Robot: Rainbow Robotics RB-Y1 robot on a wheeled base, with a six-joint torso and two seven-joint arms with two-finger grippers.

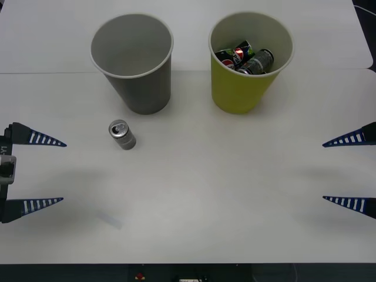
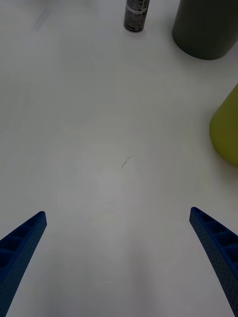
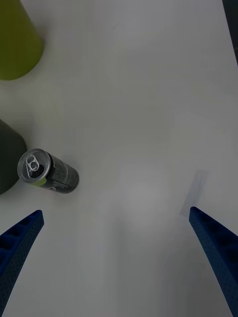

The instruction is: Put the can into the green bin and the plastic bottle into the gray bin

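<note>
1. The can (image 1: 122, 134) stood upright on the white worktop (image 1: 205, 200), just in front of the gray bin (image 1: 132, 61) and slightly toward the robot's left of it, apart from its wall. Its shiny pull-tab top faced up.
2. In the left wrist view the can (image 3: 48, 172) appeared close beside the dark wall of the gray bin (image 3: 9, 158), with the green bin (image 3: 17, 42) farther off.
3. The gray bin stood upright at the far left of the worktop, its gray inside bare as far as could be seen.
4. The green bin (image 1: 249, 64) stood upright beside it, to the robot's right, the two bins near each other but not touching. Several cans (image 1: 247, 59), some black with red or green marks, lay inside it.
5. The left tool (image 1: 35, 170) hovered at the left edge of the worktop, fingers spread wide and holding nothing, the can ahead of it and well apart.
6. The right tool (image 1: 349, 170) hovered at the right edge, likewise spread wide and empty.
7. From the right wrist view, the can (image 2: 136, 15), the gray bin (image 2: 208, 29) and the green bin (image 2: 228, 131) all lay beyond the blue fingers (image 2: 22, 247).
</note>
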